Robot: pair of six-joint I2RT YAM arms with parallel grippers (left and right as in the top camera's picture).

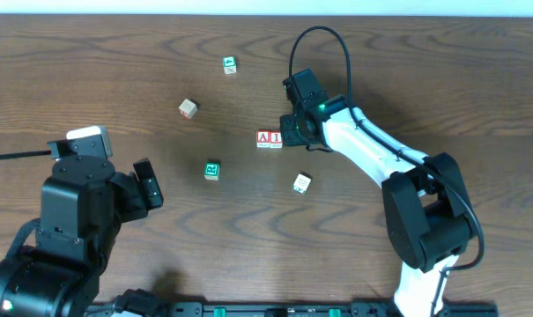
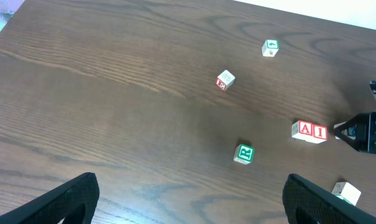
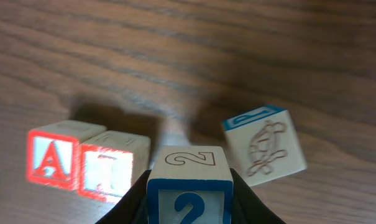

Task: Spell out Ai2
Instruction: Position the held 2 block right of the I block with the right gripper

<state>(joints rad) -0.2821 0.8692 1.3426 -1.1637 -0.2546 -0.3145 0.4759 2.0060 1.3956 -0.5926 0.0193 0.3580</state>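
Your left end effector (image 2: 191, 179) is released, its fingers spread wide and holding nothing, hanging over the left side of the worktop (image 1: 90, 62) well apart from every block. To its right a tan block (image 1: 188, 108) sits alone, and nearer you a green R block (image 1: 212, 170) lies by itself. Farther back there is a green-and-white block (image 1: 229, 64).

Past the middle, the A block (image 1: 264, 138) and the I block (image 1: 276, 138) stand touching side by side, A on the left, red letters facing up.

Just right of them, your right end effector (image 3: 189, 194) is clenched on the 2 block (image 3: 189, 163), one finger on each side. The 2 block sits just beside the I block on its right. You cannot tell from these views whether it rests on the worktop or touches the I.

In the right wrist view, a block (image 3: 265, 143) with a turtle drawing stands tilted, just right of the 2 block. A pale block (image 1: 302, 183) lies nearer the right arm's base.
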